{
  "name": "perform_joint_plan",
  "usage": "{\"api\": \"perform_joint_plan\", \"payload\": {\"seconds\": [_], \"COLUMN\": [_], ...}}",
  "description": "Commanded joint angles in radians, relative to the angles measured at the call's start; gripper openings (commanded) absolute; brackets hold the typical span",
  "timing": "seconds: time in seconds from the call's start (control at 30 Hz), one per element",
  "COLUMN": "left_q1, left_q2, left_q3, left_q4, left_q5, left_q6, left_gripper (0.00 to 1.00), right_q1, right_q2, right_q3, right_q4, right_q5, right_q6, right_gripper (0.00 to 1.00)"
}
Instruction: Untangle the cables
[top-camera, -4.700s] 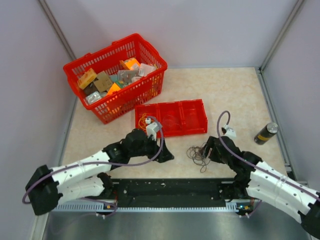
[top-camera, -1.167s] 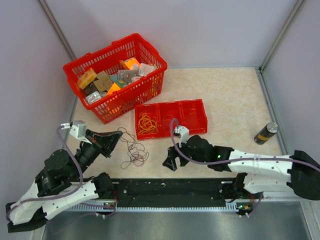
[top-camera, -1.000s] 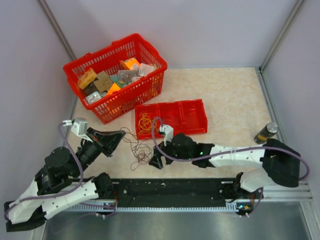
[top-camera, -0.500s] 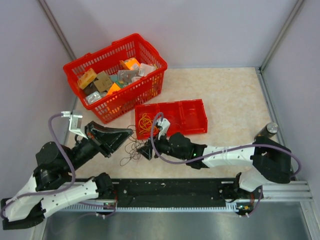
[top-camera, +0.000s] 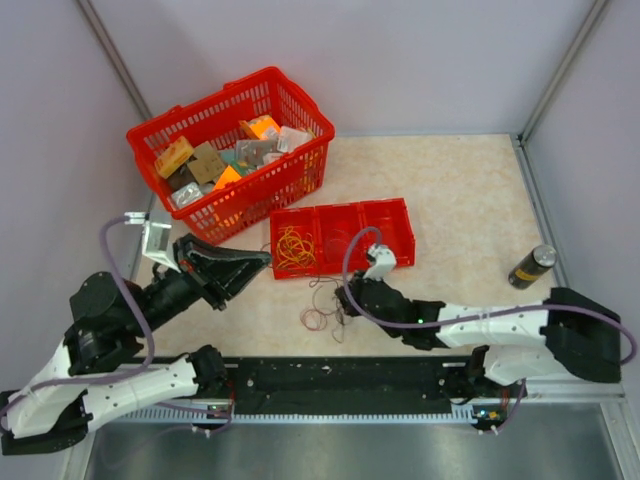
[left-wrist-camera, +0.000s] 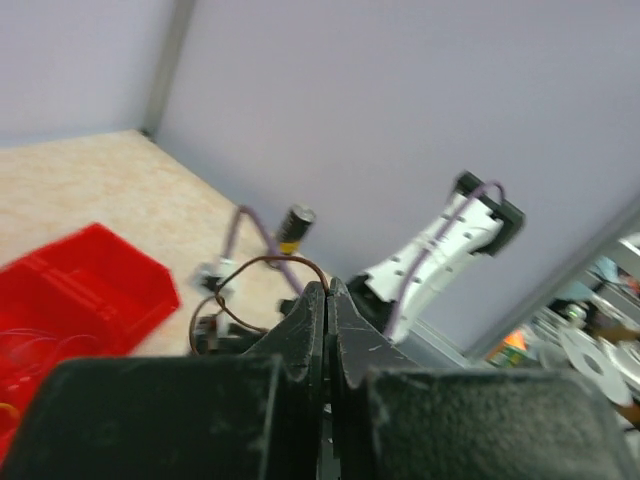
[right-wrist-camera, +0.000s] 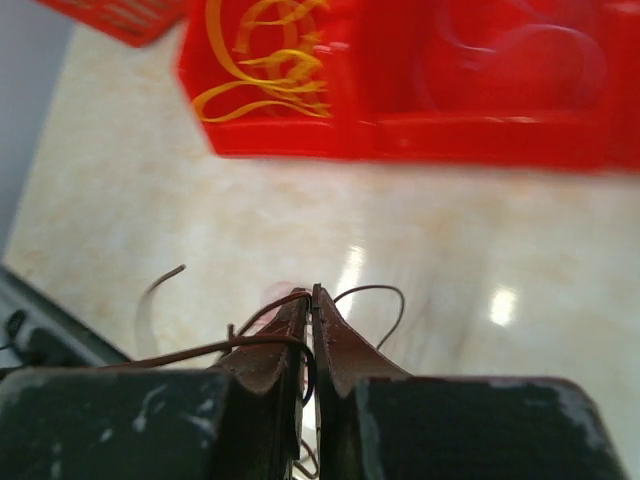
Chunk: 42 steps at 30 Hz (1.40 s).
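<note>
A loose bunch of dark brown cables lies on the table just in front of the red tray. My right gripper sits low at the bunch's right edge. In the right wrist view it is shut on a dark brown cable that loops out at both sides of the tips. My left gripper is raised left of the tray. Its jaws are shut on a thin brown cable that arcs out from the tips. A yellow-orange cable lies coiled in the tray's left compartment, a pale grey one in the middle.
A red basket full of small packages stands at the back left, close behind the tray. A dark can stands near the right wall. Grey walls close in the table on three sides. A black rail runs along the near edge.
My right gripper closed on the brown cable and drew back to the right, dragging the bunch with it. The left gripper closed and rose well above the table.
</note>
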Motion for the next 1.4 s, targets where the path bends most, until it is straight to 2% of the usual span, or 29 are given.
{"api": "perform_joint_plan", "payload": {"seconds": [0.0,0.13,0.27,0.33,0.43,0.57,0.63,0.67,0.73,0.8,0.9,1.0,1.13,1.27,1.37], "left_q1": [-0.002,-0.001,-0.002,-0.001,-0.001,-0.001,-0.002,-0.001,-0.001,-0.001,-0.001,-0.001,-0.001,-0.002,-0.001], "left_q2": [-0.050,-0.086,-0.117,-0.129,-0.128,-0.123,-0.122,-0.119,-0.103,-0.076,-0.031,0.010,0.032,0.036,0.029], "left_q3": [0.090,0.092,0.080,0.077,0.081,0.083,0.077,0.074,0.072,0.066,0.025,-0.026,-0.099,-0.152,-0.225], "left_q4": [-0.141,-0.238,-0.267,-0.271,-0.271,-0.278,-0.275,-0.274,-0.263,-0.251,-0.223,-0.192,-0.094,-0.012,0.080], "left_q5": [-0.289,-0.519,-0.625,-0.635,-0.617,-0.592,-0.575,-0.558,-0.517,-0.454,-0.309,-0.187,-0.012,0.087,0.143], "left_q6": [0.116,0.157,0.190,0.196,0.188,0.174,0.154,0.145,0.122,0.108,0.102,0.098,0.088,0.012,-0.053], "left_gripper": [0.00,0.00,0.00,0.00,0.00,0.00,0.00,0.00,0.00,0.00,0.00,0.00,0.00,0.00,0.00], "right_q1": [-0.050,-0.109,-0.145,-0.157,-0.172,-0.179,-0.179,-0.177,-0.177,-0.177,-0.179,-0.176,-0.177,-0.177,-0.177], "right_q2": [-0.229,-0.501,-0.809,-0.927,-1.003,-0.963,-0.935,-0.919,-0.894,-0.859,-0.768,-0.646,-0.526,-0.452,-0.422], "right_q3": [-0.133,-0.262,-0.299,-0.304,-0.273,-0.201,-0.166,-0.160,-0.158,-0.144,-0.080,0.030,0.153,0.204,0.175], "right_q4": [-0.382,-0.655,-0.873,-0.904,-0.929,-0.964,-0.955,-0.906,-0.742,-0.578,-0.437,-0.370,-0.318,-0.249,-0.139], "right_q5": [0.202,0.245,0.290,0.290,0.285,0.288,0.255,0.207,0.022,-0.193,-0.469,-0.641,-0.727,-0.842,-0.917], "right_q6": [0.162,0.277,0.304,0.259,0.169,0.094,0.046,-0.036,-0.238,-0.374,-0.492,-0.537,-0.568,-0.533,-0.473], "right_gripper": [0.06,0.09,0.11,0.23,0.37,0.39,0.53,0.60,0.74,0.84,0.93,0.98,0.98,0.98,0.97]}}
